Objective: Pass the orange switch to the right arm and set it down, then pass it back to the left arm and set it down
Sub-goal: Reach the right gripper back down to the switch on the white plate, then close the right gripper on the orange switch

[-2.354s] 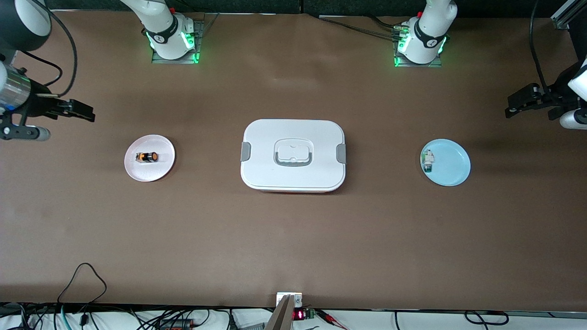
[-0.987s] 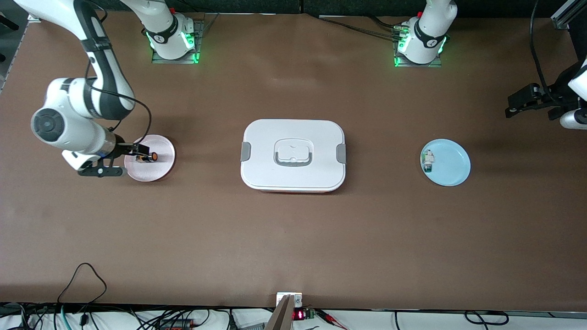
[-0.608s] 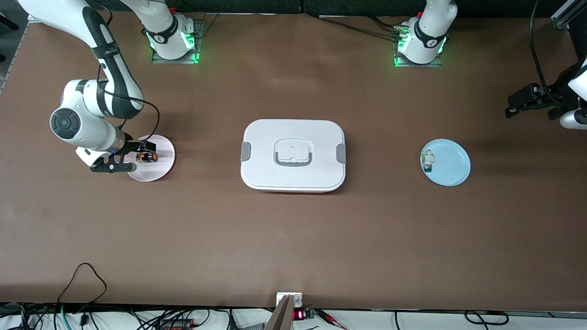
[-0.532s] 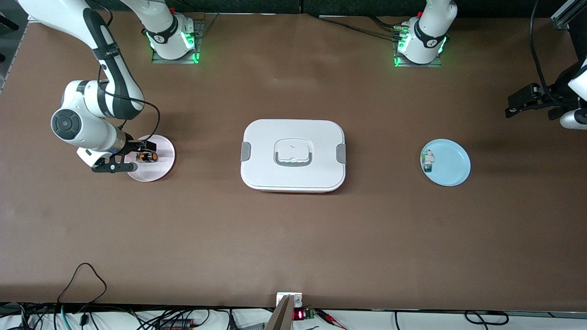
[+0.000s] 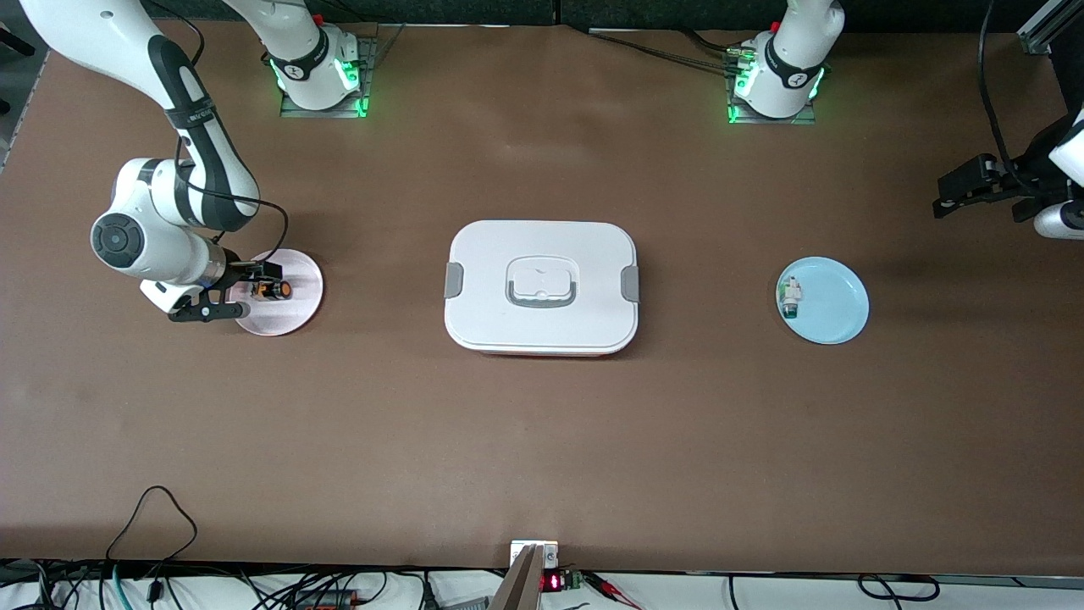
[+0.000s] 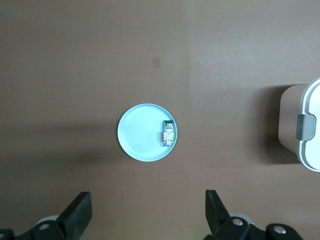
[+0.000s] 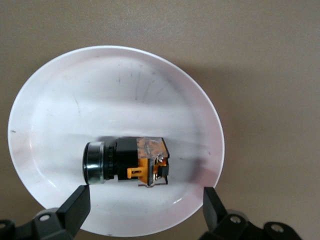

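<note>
Two tools are in view, and both are released. The right tool (image 5: pixel 251 292) hangs low over the pink plate (image 5: pixel 296 313) at the right arm's end of the bench (image 5: pixel 542 440), its two fingers (image 7: pixel 75 207) spread wide to either side of the orange switch (image 5: pixel 273 291) without touching it. The switch lies on its side in that plate, black round end at one end and orange block at the other, as the right wrist view (image 7: pixel 127 162) shows.

Near the middle of the bench sits the box (image 5: pixel 542 288), white, lid on, with grey side clips and a grey recessed handle; it stands between the pink plate and the blue plate (image 5: pixel 834 318). The blue plate lies toward the left arm's end of the bench and carries a small white-and-green component (image 5: pixel 790 296) near its rim on the box side.

The left tool (image 5: pixel 974 188) waits up in the air over the bench's edge at the left arm's end, well apart from the blue plate, with its fingers (image 6: pixel 75 217) wide apart and nothing between them.
</note>
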Controlling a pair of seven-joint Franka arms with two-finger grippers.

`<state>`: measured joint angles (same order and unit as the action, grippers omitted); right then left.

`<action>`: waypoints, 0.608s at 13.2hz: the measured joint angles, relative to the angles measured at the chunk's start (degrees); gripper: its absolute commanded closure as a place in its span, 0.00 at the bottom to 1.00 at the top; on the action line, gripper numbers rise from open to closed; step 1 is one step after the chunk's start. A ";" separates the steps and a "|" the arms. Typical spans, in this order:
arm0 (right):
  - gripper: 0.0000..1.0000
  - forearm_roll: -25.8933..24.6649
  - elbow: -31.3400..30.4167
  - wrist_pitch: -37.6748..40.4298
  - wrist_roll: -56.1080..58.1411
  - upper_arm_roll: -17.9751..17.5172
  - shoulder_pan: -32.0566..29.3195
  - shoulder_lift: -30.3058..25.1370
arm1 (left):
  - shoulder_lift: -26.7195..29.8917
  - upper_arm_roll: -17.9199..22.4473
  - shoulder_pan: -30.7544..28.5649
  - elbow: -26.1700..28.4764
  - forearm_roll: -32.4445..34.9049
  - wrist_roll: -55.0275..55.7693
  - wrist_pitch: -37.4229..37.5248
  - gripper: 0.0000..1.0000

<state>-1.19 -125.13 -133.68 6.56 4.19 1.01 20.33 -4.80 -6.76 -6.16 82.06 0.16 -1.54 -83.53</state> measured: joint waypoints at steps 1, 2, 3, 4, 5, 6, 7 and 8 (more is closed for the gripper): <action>0.00 1.36 0.00 -0.01 0.10 -0.03 0.00 0.32 | 0.00 0.00 0.00 0.00 0.00 0.00 0.00 0.00; 0.00 2.37 0.01 -0.05 0.51 -0.05 0.00 0.62 | 0.00 0.00 0.00 0.00 0.00 0.00 0.00 0.00; 0.00 2.87 0.05 -0.17 0.98 -0.05 0.00 0.88 | 0.00 0.00 0.00 0.00 0.00 0.00 0.00 0.00; 0.00 3.15 0.09 -0.48 1.26 -0.07 0.01 1.16 | 0.00 0.00 0.00 0.00 0.00 0.00 0.00 0.00; 0.00 3.17 0.13 -1.16 1.31 -0.12 0.01 1.37 | 0.00 0.00 0.00 0.00 0.00 0.00 0.00 0.00; 0.00 3.17 0.18 -1.90 1.32 -0.16 0.03 1.57 | 0.00 0.00 0.00 0.00 0.00 0.00 0.00 0.00; 0.00 3.18 0.24 -2.39 1.33 -0.17 0.04 1.76 | 0.00 0.00 0.00 0.00 0.00 0.00 0.00 0.00; 0.00 3.18 0.29 -2.60 1.34 -0.16 0.03 1.89 | 0.00 0.00 0.06 0.00 0.00 0.00 0.00 0.00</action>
<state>1.98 -124.83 -136.28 7.90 4.03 1.04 22.22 -4.80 -6.76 -6.10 82.06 0.16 -1.54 -83.53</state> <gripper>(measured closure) 0.000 0.000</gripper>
